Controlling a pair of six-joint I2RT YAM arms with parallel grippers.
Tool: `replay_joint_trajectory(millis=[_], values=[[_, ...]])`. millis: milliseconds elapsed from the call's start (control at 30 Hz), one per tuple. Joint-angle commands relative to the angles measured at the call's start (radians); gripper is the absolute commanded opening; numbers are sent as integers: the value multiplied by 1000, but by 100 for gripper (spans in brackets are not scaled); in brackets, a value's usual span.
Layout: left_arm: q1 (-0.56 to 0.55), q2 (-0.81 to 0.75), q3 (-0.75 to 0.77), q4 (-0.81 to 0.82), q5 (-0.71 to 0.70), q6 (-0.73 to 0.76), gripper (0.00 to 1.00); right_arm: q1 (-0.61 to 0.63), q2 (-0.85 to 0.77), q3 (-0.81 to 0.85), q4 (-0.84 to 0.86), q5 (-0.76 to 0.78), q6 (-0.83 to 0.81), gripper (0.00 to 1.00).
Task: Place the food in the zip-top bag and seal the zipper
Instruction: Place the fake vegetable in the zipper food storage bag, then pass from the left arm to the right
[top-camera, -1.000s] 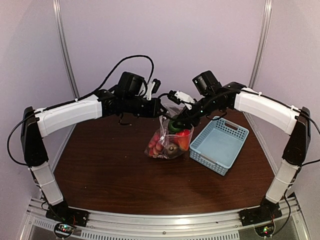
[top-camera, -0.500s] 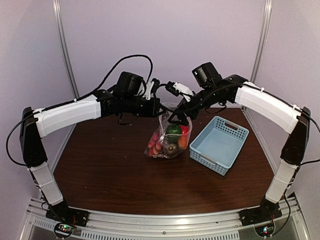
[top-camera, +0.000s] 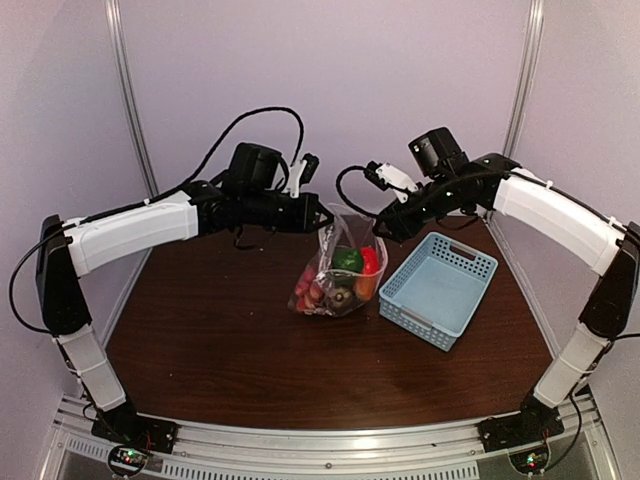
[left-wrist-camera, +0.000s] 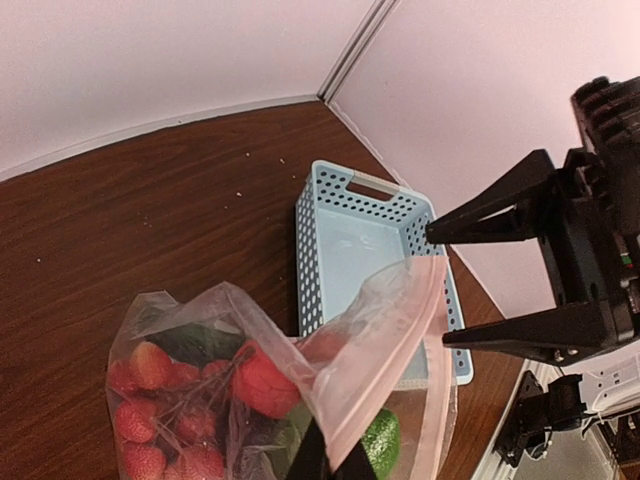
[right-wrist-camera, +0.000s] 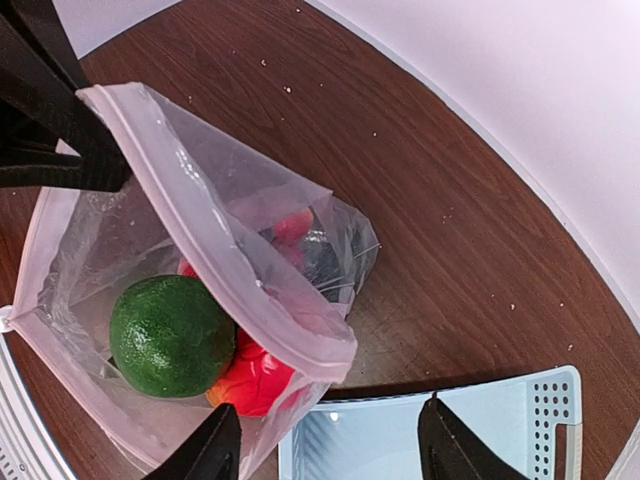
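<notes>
Clear crinkly zip-top bag (top-camera: 335, 268) of toy produce (right-wrist-camera: 170, 335), brown table's (top-camera: 200, 350) far middle.
Left gripper (left-wrist-camera: 325, 455) pinches whitish zipper strip (right-wrist-camera: 200, 213); right gripper (left-wrist-camera: 438, 286) spread, empty.

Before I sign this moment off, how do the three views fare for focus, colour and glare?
Top external: soft overall, violet cast, contents of the zip-top bag small and smeared. Left wrist: bag rim near the lens is soft; the right gripper is a dark silhouette, the basket sharper. Right wrist: crisp on the green lump, mild sheen on the film.
</notes>
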Motion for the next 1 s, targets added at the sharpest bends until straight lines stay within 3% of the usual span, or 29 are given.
replay_joint_trajectory(millis=[0,67,233,267,333,467,533,633,767,833,967], values=[[8,-39,-6,69,23,5,0,0,33,-4,-11,-8,31,59],[7,-39,-9,67,26,2,0,1,53,1,-16,-9,35,52],[7,-48,-2,48,14,2,0,1,94,73,-103,-52,30,5],[7,-50,15,20,8,4,0,0,99,113,-144,-70,24,0],[3,-61,55,-5,29,18,0,-1,81,216,-222,-122,5,0],[7,-45,69,-91,-74,139,0,-6,-33,62,-60,-108,11,0],[11,-16,91,-116,-9,164,0,-9,19,68,-101,-209,8,0],[-3,-39,45,-34,18,158,21,-16,93,108,-157,-379,42,0],[-72,-240,-166,132,-165,226,59,-21,106,122,-131,-441,89,0],[-142,-390,-346,282,-275,303,66,-27,100,136,-134,-443,94,0],[-190,-599,-649,453,-336,297,68,-41,80,117,-122,-456,104,0]])
